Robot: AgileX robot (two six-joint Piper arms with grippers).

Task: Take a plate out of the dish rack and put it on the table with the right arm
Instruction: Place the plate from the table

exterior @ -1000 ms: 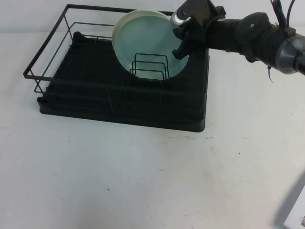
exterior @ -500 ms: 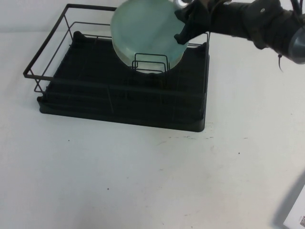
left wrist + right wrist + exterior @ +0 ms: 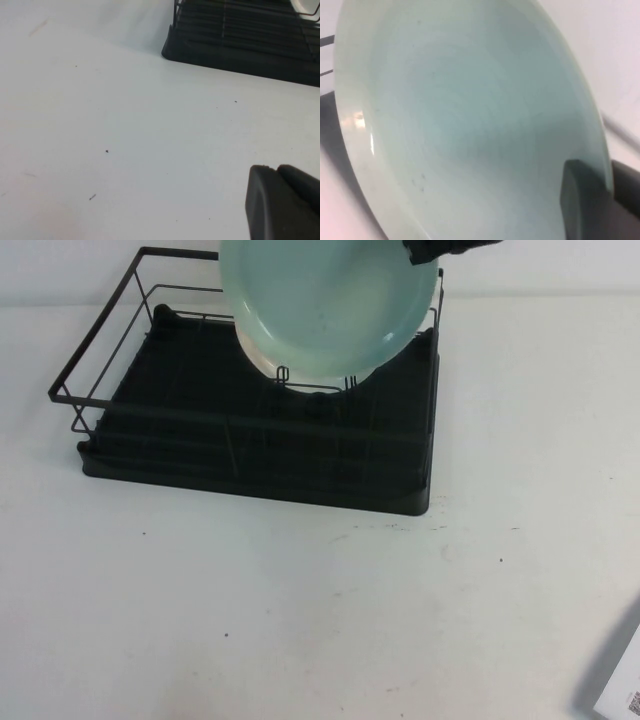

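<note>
One view, my right wrist camera, is showing the right gripper [image 3: 592,200] pinching the plate [image 3: 325,305], which is rising higher above the dish rack [image 3: 250,440]; the left gripper [image 3: 282,205] is low in its own view, grip unclear.

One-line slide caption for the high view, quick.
Right gripper clamps the mint-green plate by its rim, raised above the dish rack.

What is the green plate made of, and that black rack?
The plate, pinched at its rim by the right claw, looks like glazed ceramic or shiny plastic: glossy sheen, sharp glints. The dish rack seems black-coated metal wire on a likely plastic tray. The left claw rests over the table.
</note>
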